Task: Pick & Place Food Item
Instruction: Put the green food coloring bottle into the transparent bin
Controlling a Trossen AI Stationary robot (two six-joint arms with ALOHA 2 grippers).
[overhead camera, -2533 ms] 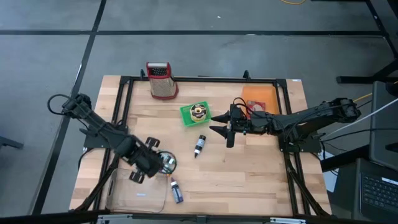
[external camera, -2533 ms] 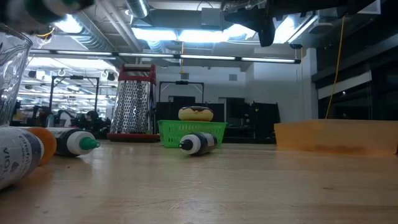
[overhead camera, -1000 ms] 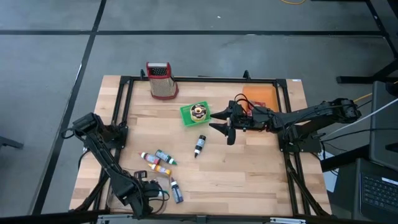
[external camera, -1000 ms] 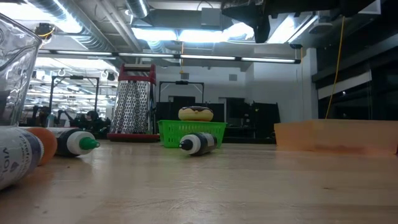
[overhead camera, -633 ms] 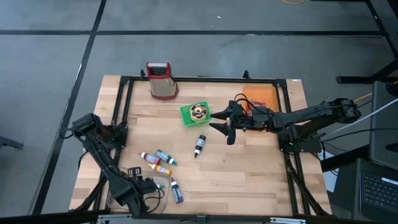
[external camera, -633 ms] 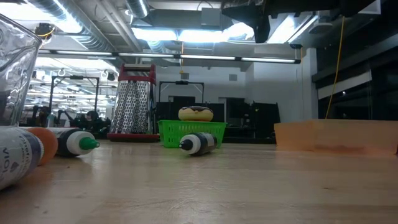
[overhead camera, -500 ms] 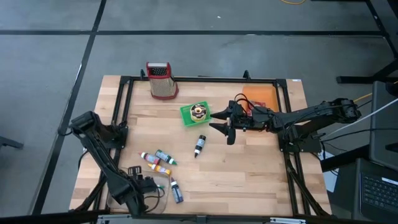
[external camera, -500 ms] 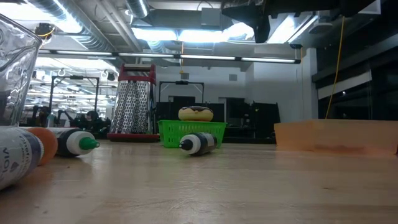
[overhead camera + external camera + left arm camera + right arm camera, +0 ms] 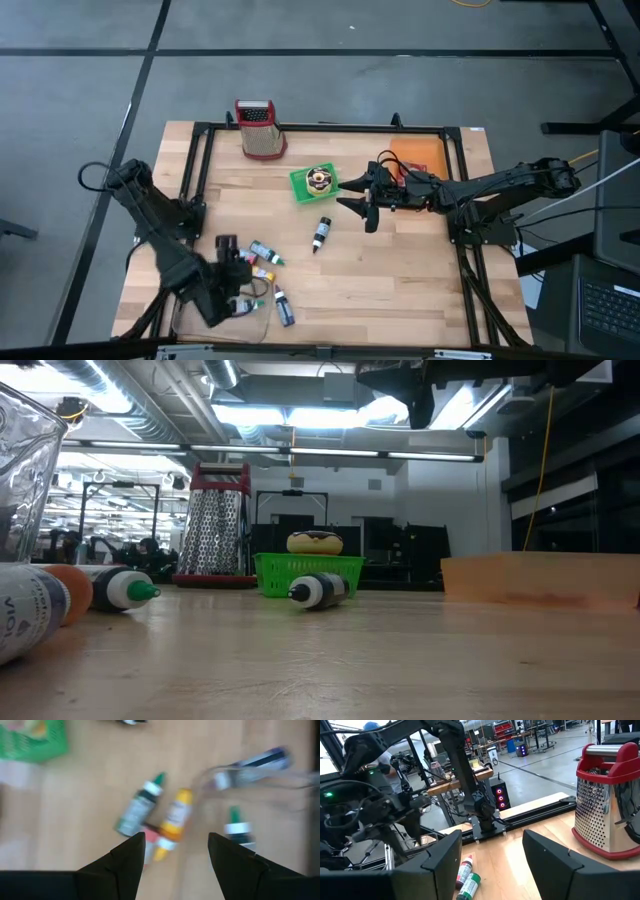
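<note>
My left gripper (image 9: 232, 262) hangs over the near-left part of the table (image 9: 400, 280), fingers partly open with nothing between them, above a cluster of small bottles. I count six bottles in all from above: four lying close together under the gripper (image 9: 262, 251), one blue-labelled one (image 9: 285, 308) nearer the front edge beside a clear container (image 9: 222, 318), and one dark bottle (image 9: 320, 233) alone mid-table. My right gripper (image 9: 365, 207) waits level over the middle, fingers apart and empty. One doughnut (image 9: 319, 179) sits in the single green basket (image 9: 301, 185), with one red-topped grater (image 9: 259, 128) behind it.
</note>
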